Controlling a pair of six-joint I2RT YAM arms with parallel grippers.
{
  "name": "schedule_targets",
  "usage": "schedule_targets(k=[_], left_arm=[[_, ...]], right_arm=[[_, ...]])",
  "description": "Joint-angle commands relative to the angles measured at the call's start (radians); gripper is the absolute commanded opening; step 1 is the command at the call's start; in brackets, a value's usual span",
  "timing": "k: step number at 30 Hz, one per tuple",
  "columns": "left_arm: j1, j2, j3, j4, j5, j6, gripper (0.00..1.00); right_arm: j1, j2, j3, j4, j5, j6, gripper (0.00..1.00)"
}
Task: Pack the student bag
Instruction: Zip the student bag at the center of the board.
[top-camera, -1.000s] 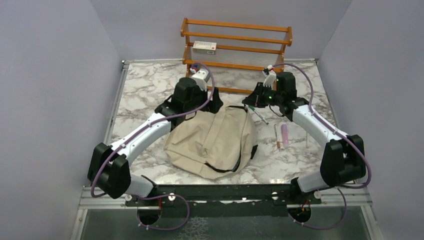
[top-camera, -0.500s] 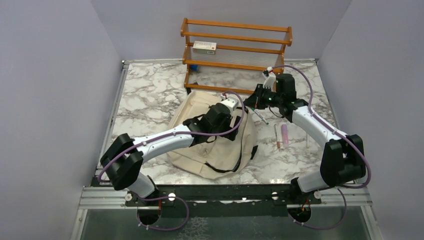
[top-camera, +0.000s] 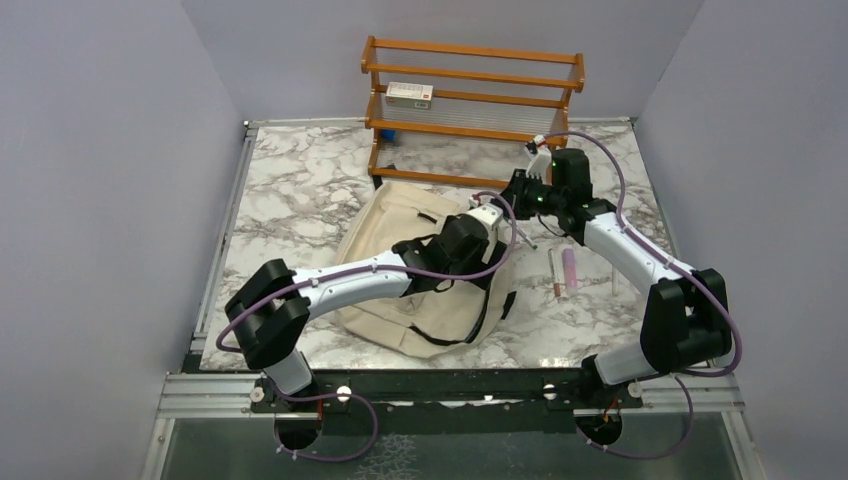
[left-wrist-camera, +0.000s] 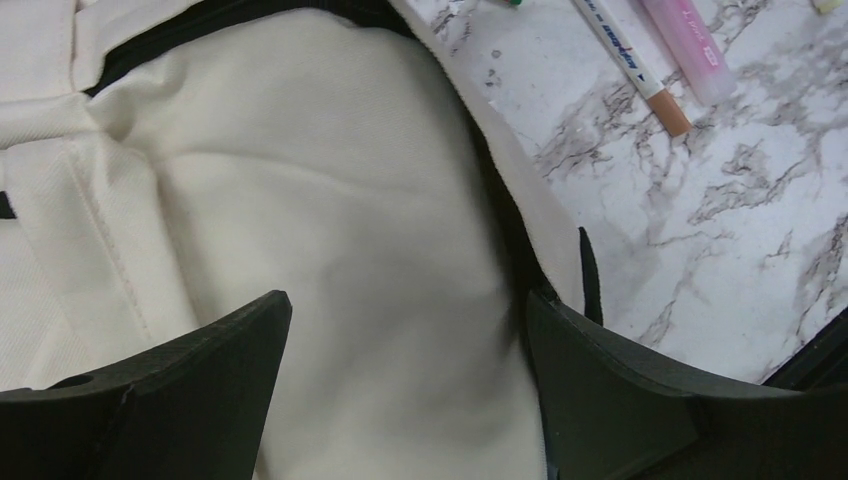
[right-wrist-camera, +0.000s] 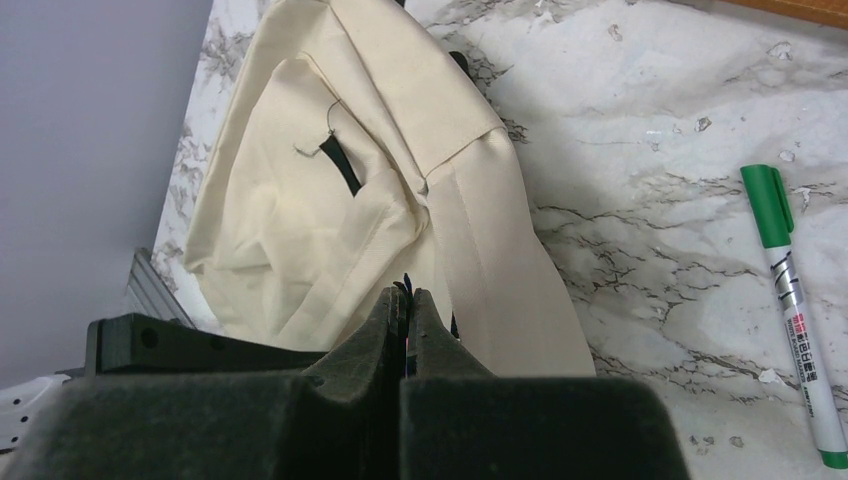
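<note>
The student bag (top-camera: 400, 225), a cream canvas backpack with black straps, lies in the middle of the marble table. My left arm reaches across it. The left gripper (top-camera: 470, 262) is open and hovers close over the bag's right side (left-wrist-camera: 330, 200), with the black zipper edge (left-wrist-camera: 505, 230) by its right finger. My right gripper (top-camera: 513, 200) is at the bag's far right corner. Its fingers are shut (right-wrist-camera: 405, 296) on a thin black tab of the bag (right-wrist-camera: 330, 210), which sticks out between the fingertips.
A green marker (top-camera: 520, 233) (right-wrist-camera: 790, 300) lies by the right gripper. A brown-capped white pen (top-camera: 553, 272) (left-wrist-camera: 635, 65) and a pink highlighter (top-camera: 569, 268) (left-wrist-camera: 690, 45) lie right of the bag. A wooden rack (top-camera: 472, 100) holding a small box (top-camera: 409, 94) stands at the back.
My left arm has swung from the bag's far left end across the bag to its right side. The bag's far left part now lies uncovered. The right gripper has barely moved.
</note>
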Motion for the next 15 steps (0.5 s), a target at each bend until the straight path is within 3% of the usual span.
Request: schedule_targets(k=[1, 10, 15], left_arm=[[-0.046, 0.026, 0.052, -0.002, -0.054, 0.022, 0.88], [-0.078, 0.082, 0.060, -0.041, -0.137, 0.030, 0.86], [-0.078, 0.082, 0.046, -0.060, -0.157, 0.028, 0.71]], right_arm=[[-0.003, -0.016, -0.017, 0.036, -0.023, -0.004, 0.00], [-0.004, -0.023, -0.028, 0.036, -0.020, -0.006, 0.01], [-0.003, -0.022, -0.030, 0.038, -0.022, -0.004, 0.00]])
